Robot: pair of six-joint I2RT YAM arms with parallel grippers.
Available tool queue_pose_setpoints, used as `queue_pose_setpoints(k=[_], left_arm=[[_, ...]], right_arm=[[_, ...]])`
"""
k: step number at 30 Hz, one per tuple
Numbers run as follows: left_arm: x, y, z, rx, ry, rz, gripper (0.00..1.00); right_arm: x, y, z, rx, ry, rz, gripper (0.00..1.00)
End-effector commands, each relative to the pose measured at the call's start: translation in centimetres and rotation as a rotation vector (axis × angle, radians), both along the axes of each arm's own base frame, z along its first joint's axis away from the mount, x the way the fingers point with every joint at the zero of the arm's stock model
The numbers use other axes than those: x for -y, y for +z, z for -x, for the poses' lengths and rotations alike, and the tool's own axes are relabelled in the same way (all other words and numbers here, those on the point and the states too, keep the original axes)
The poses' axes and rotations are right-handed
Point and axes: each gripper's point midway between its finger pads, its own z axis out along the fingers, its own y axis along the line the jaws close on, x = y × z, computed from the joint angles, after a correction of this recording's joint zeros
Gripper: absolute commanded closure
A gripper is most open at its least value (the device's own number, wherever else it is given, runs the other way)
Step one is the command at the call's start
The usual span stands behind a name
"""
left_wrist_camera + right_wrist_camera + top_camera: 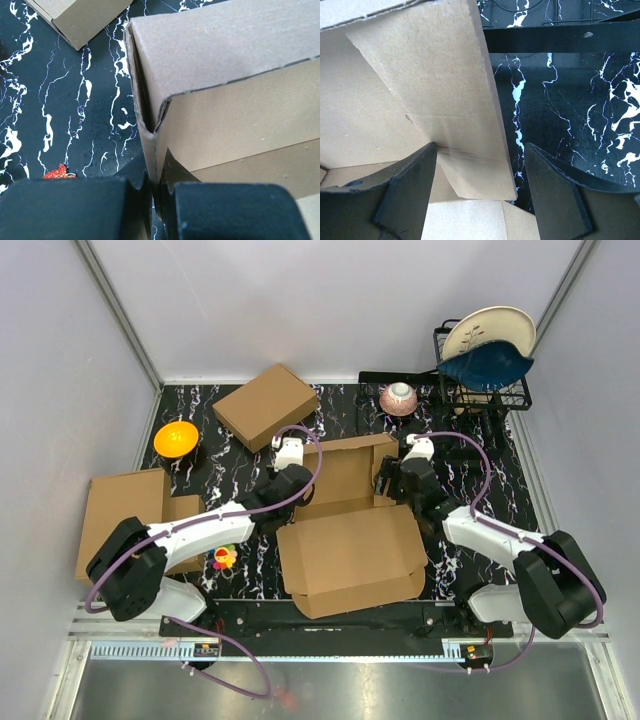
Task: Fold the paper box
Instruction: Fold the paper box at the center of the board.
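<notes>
The paper box lies in the middle of the table with its wide lid panel flat toward me and its far walls raised. My left gripper is shut on the box's upright left side wall; in the left wrist view the wall's edge is pinched between the fingers. My right gripper is open at the box's right side. In the right wrist view a slanted side flap stands between the spread fingers, touching the left finger.
A smaller closed cardboard box sits at the back left, also in the left wrist view. A flat cardboard slab lies at the left edge. There is an orange bowl, a pink bowl, a dish rack and a small colourful toy.
</notes>
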Motion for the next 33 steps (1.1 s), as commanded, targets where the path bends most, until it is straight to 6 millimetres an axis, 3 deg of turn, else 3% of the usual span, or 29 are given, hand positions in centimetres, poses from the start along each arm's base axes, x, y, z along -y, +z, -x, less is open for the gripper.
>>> queue_pose_setpoints(k=[1,10,15,16,20,21,27,33], left_arm=[[1.9,1.0,0.7,0.011,-0.1,0.027,1.0],[2.2,0.9,0.9,0.013,-0.113,0.024,1.0],[2.1,0.8,0.9,0.013,-0.112,0.019,1.0],[2.1,0.8,0.9,0.012,-0.11,0.017,1.0],[1.9,0.7,0.8,0.005,-0.101,0.002,1.0],[1.8,0.5,0.8,-0.002,-0.096,-0.011,1.0],[2.0,0.3,0.6,-0.013,-0.088,-0.015,1.0],[1.9,0.7,0.5,-0.007,-0.083,-0.014,1.0]], right_arm=[[0.3,2.3,-2.4,0.073,-0.047,0.002,0.24],[0.5,0.8,-3.0,0.033,-0.061,0.036,0.5],[0.8,0.4,-2.9,0.027,-0.071,0.043,0.52],[0.8,0.5,-2.8,0.027,-0.066,0.04,0.52],[-0.2,2.1,-2.0,0.059,-0.009,-0.022,0.25],[-0.5,3.0,-1.7,0.078,0.011,-0.046,0.23],[-2.4,4.0,0.2,0.031,0.153,-0.086,0.16],[-1.9,2.6,1.8,-0.025,0.166,-0.067,0.18]])
